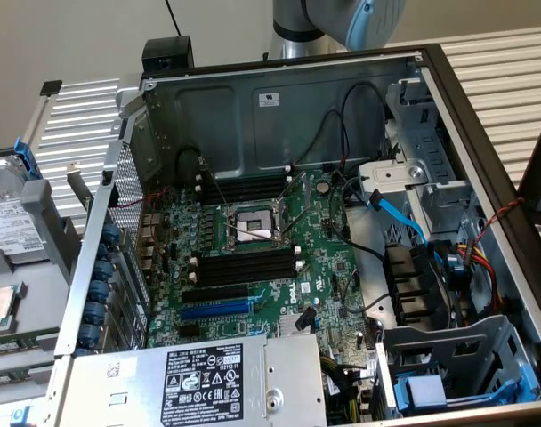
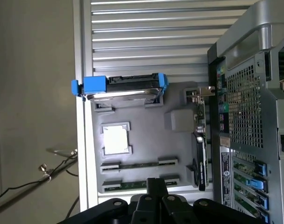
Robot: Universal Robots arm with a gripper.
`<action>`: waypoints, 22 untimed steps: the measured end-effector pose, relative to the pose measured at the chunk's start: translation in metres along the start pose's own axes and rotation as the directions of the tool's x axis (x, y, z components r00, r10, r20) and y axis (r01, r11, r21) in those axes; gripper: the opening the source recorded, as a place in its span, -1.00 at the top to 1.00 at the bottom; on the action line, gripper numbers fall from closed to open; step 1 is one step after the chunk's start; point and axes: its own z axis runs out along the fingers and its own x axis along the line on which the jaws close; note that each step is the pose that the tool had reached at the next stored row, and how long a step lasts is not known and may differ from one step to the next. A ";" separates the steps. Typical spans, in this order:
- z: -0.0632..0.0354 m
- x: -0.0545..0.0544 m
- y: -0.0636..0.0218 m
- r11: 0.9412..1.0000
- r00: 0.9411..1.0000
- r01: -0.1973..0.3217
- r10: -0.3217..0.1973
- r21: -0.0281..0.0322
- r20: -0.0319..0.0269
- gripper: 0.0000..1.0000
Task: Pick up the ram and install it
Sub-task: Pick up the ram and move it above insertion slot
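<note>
Two thin green ram sticks lie in holders on a grey tray (image 2: 179,144). One ram (image 2: 137,165) lies farther from me and the other ram (image 2: 125,185) is closer. My gripper (image 2: 156,181) hangs above the tray with its dark fingers (image 2: 152,186) pressed together, shut, and nothing between them. In the picture its tip overlaps the end of the closer stick. On the motherboard (image 1: 324,267) inside the open computer case (image 1: 484,160), the long black memory slots (image 1: 244,267) beside the CPU socket (image 1: 251,224) are bare.
The tray also holds a hard drive in a blue caddy (image 2: 121,87), a CPU (image 2: 116,139) and a black card standing on edge (image 2: 201,163). The case's perforated rear wall (image 2: 249,107) rises beside the tray. Cables (image 1: 404,222), drive cages and a power supply (image 1: 199,382) crowd the case.
</note>
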 end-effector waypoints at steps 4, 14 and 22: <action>0.0073 0.000 -0.0027 1.000 1.000 0.007 -0.007 0.000 0.000 0.79; 0.0221 -0.001 -0.0189 1.000 1.000 0.020 -0.020 0.000 -0.001 0.79; 0.0351 -0.001 -0.0304 0.999 0.999 0.039 -0.039 -0.001 -0.002 0.79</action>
